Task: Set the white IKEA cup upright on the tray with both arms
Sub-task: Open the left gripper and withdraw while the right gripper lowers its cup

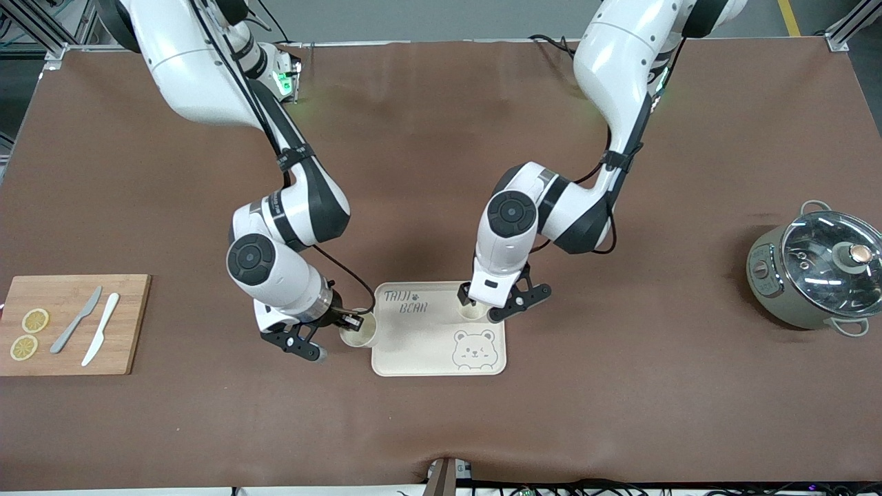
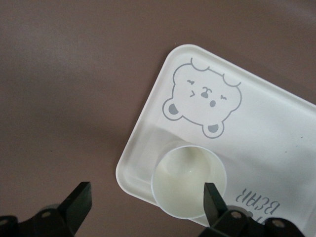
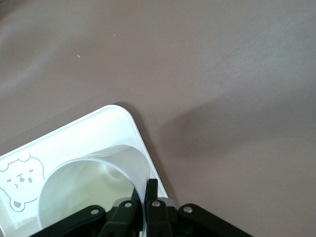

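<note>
Looks like a robotics lab: aluminium frame posts (image 1: 846, 27) in the upper corners, brown mat-covered table (image 1: 441, 427), cables (image 1: 620, 488) along the bottom edge.

Bare tray (image 1: 420, 344) middle between two cups

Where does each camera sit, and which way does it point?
Front view: high across the table, facing both arms, both visible, looking down on the tray.
Left wrist view: on the left wrist, looking down at a cup upright on the tray; open left tool shows.
Right wrist view: on the right wrist, looking down at a second cup at the tray's corner; right tool, shut on its rim, shows.
Shared: both wrist views show the tray's bear face.
</note>
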`<state>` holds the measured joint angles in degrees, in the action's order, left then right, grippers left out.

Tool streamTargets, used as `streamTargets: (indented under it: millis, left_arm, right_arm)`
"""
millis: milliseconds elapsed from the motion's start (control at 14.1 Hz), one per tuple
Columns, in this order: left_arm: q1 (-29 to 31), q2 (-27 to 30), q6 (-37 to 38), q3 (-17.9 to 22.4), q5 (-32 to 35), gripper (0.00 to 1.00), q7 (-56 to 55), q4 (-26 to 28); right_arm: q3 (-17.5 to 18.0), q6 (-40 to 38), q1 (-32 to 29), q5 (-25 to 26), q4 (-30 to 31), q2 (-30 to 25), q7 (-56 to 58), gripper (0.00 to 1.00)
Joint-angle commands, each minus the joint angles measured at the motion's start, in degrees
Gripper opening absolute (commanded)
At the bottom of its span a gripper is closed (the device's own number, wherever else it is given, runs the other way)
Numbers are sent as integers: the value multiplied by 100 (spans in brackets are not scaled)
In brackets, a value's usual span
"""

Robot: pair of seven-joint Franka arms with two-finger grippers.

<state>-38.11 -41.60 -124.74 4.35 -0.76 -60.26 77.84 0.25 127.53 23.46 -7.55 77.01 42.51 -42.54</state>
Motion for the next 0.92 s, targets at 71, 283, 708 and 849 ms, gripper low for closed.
streamTargets:
  millis: [71,283,708,849]
  left_arm:
    - [504,547,731,93,50,100,1003,74]
    - [1189,968,1310,66,-73,100,2470,135]
    - [2578,1741,2102,57,-187,100,5038,162]
    - [2956,2040,2365,66,-345,100,5898,179]
  right_arm:
    - [-51,307,185,-18,-20,239,-167,0]
    - [-51,334,203,-27,-20,310,-175,0]
    - [-51,457,335,-36,-11,407,-175,0]
    - [-51,457,370,-18,-11,442,-175,0]
